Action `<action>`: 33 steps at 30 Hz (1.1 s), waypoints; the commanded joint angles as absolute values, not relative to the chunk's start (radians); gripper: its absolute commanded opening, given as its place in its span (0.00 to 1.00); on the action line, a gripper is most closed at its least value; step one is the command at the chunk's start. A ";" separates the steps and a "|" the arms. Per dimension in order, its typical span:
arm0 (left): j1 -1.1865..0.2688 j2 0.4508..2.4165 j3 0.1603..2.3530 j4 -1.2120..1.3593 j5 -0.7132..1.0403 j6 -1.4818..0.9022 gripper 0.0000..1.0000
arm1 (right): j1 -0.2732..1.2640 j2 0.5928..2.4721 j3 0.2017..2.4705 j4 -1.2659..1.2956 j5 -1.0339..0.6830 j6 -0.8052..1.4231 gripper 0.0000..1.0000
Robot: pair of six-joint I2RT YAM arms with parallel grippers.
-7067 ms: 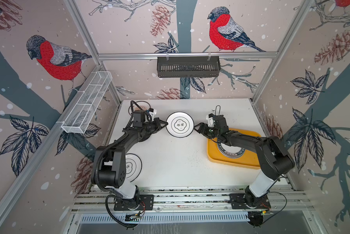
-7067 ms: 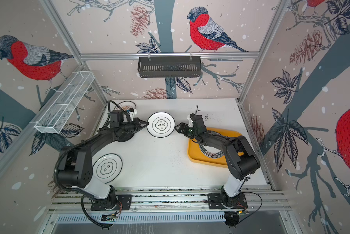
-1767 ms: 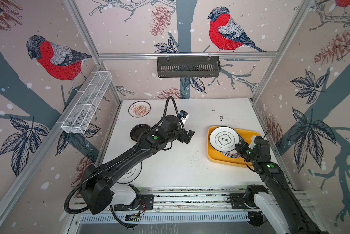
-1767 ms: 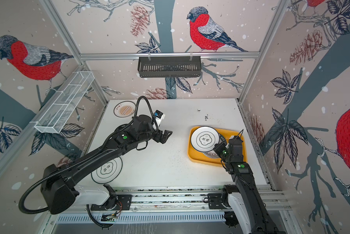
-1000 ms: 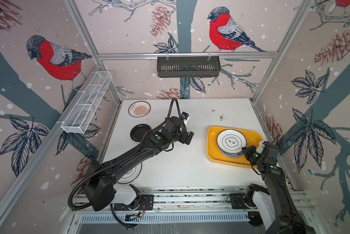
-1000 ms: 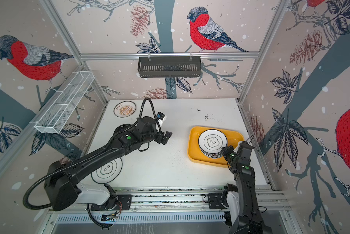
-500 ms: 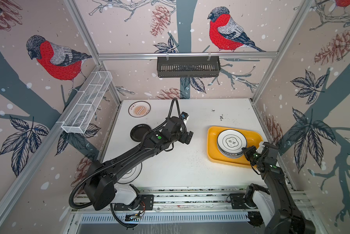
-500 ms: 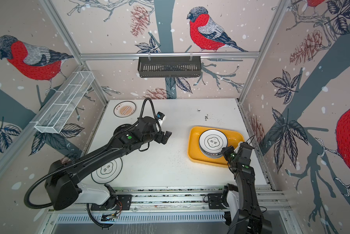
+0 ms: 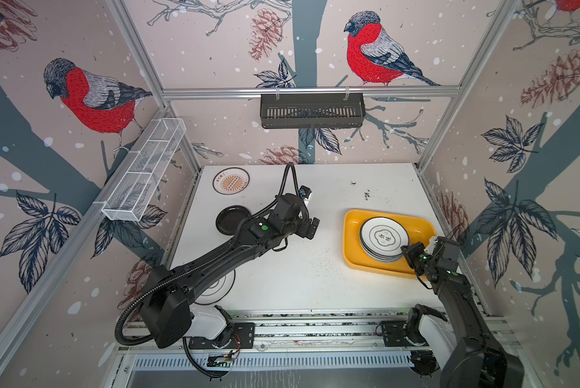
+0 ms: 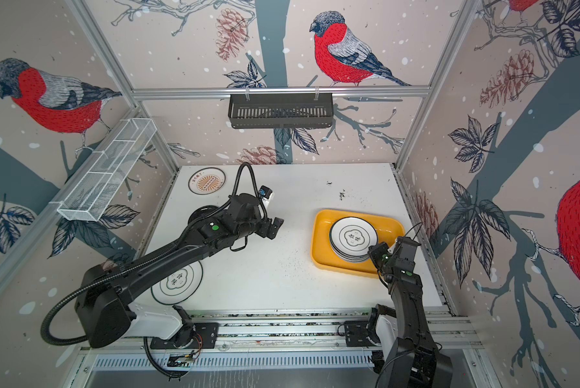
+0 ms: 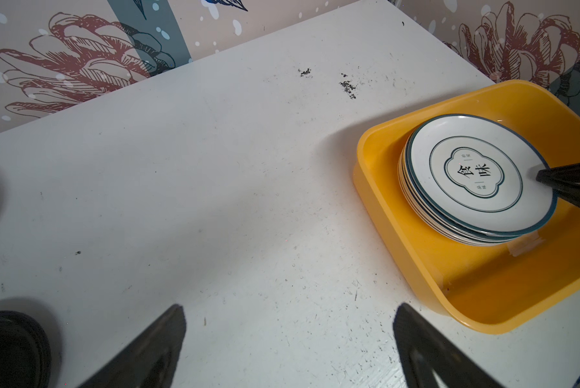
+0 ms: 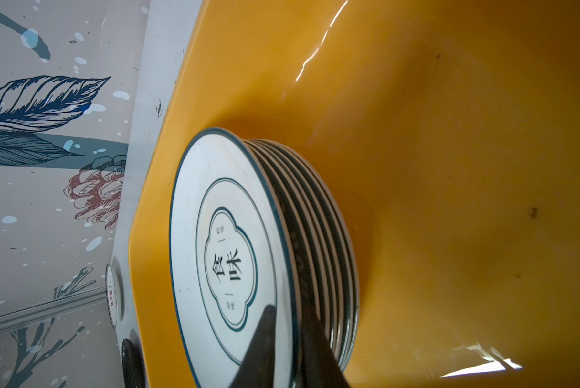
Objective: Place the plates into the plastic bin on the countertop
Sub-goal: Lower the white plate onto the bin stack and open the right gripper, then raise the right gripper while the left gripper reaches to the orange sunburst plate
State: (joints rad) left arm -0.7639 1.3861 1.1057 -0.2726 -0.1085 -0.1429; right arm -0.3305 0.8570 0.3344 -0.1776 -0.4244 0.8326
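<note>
Right hand (image 12: 286,315) narrow: one finger over, one under the rim of the top plate (image 12: 231,255); grip or mere touch, I cannot tell. Plate stack (image 9: 384,239) sits in the yellow bin (image 9: 351,235) on the desk (image 9: 315,275). My left hand (image 11: 288,307) wide, empty, above bare desk. Black plate (image 9: 233,220), sunburst plate (image 9: 231,181), flower plate (image 10: 177,278) lie outside the bin, desk's left side.

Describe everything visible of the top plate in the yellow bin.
The top plate is round, shallow, glossy white, ceramic-looking, with a dark green rim line, an inner ring and a lobed frame around two black characters. It lies face up on the stack in the plastic bin. The right gripper straddles its rim, one finger above, one below; whether it grips is unclear.
</note>
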 commanded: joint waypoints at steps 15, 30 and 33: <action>-0.767 1.388 1.114 -0.273 -0.117 -0.137 0.96 | -0.332 0.870 0.360 -0.175 -0.396 0.789 0.66; -0.765 1.407 1.109 -0.278 -0.248 -0.164 0.96 | -0.324 0.814 0.501 -0.240 -0.346 0.732 0.99; -0.764 1.417 1.101 -0.274 -0.309 -0.176 0.96 | -0.298 0.808 0.548 -0.216 -0.326 0.738 0.99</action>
State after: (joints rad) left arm -0.7643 1.4109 1.1053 -0.2729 -0.2241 -0.1593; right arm -0.3149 0.8135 0.5144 -0.2382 -0.3569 0.7532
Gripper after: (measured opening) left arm 0.964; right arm 0.994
